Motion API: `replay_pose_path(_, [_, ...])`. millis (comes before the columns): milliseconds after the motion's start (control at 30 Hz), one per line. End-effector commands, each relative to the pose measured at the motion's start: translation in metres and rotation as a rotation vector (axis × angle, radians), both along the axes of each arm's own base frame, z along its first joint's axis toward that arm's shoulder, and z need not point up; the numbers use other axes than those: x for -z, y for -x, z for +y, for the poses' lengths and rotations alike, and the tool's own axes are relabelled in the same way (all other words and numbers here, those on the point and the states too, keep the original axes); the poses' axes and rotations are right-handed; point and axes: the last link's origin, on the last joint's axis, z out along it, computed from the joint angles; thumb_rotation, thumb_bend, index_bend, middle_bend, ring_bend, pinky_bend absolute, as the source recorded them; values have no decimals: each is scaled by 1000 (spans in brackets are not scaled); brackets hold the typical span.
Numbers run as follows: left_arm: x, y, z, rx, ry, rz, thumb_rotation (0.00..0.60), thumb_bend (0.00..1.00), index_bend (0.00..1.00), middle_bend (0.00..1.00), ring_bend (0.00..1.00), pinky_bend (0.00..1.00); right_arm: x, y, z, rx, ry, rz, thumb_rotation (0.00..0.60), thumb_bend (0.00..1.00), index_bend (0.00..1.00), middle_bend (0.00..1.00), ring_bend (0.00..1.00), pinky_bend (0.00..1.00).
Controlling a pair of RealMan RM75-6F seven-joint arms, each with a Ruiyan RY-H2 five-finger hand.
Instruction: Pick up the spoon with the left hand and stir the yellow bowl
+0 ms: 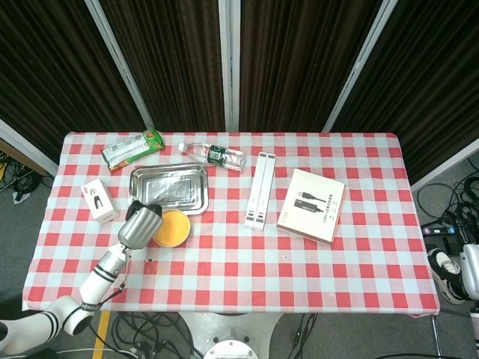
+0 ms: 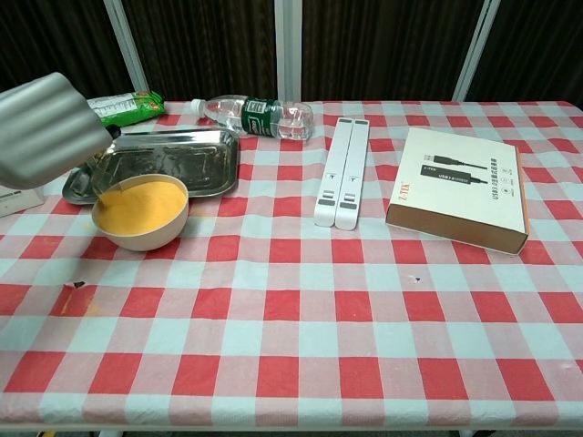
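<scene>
Yellow bowl full of orange powder

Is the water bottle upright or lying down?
Lying down: the water bottle rests on its side on the table behind the metal tray.

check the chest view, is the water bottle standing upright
No, the bottle lies on its side behind the tray.
</scene>
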Motion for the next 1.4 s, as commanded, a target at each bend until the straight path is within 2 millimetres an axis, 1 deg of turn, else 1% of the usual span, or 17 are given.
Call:
replay_pose_path(33, [3, -10, -2, -17, -23, 51, 600, 443, 715, 1000, 1000, 976, 0, 0, 0, 0, -1, 0, 600, 145, 91, 225, 26, 146])
replay_pose_path(200, [3, -25, -6, -40, -21, 48, 600, 443, 712, 1000, 1000, 976, 1, 1, 0, 5, -1, -1, 600, 146, 91, 227, 26, 147])
replay_pose_path(500, [8, -41, -14, -29, -31, 105, 600, 444, 706, 1000, 1000, 975, -1, 3, 1, 10, 0, 2, 600, 146, 91, 227, 27, 146])
replay_pose_path(700, [13, -41, -7, -53, -57, 168, 600, 449, 696, 1000, 1000, 973, -1, 3, 1, 9, 2, 1, 600, 146, 91, 227, 26, 147])
replay_pose_path(867, [13, -42, -5, -63, -66, 177, 600, 462, 696, 1000, 1000, 969, -2, 3, 1, 11, 3, 2, 600, 146, 91, 227, 26, 147])
replay_pose_path(1000, [11, -50, -8, -51, -44, 136, 600, 466, 696, 1000, 1000, 969, -1, 3, 0, 11, 0, 2, 600, 145, 91, 227, 26, 147])
replay_pose_path(1100, [15, -54, -7, -80, 17, 38, 600, 477, 717, 1000, 1000, 971, -1, 3, 0, 11, -4, -1, 600, 146, 91, 227, 27, 147])
replay_pose_path(1167, [15, -53, -3, -12, -10, 84, 600, 488, 730, 1000, 1000, 972, -1, 3, 0, 11, -3, -1, 600, 146, 91, 227, 26, 147])
replay_pose_path(1200, [17, -50, 0, -1, -21, 104, 600, 492, 730, 1000, 1000, 973, -2, 3, 0, 12, -1, 1, 600, 146, 91, 227, 26, 147])
replay_pose_path(1300, [22, -41, 4, -39, -31, 133, 600, 497, 727, 1000, 1000, 973, -3, 4, 1, 14, 4, 2, 600, 146, 91, 227, 26, 147])
replay_pose_path(1400, [25, -35, 3, -61, -26, 156, 600, 499, 726, 1000, 1000, 972, -3, 4, 1, 18, 5, 2, 600, 146, 91, 228, 27, 147])
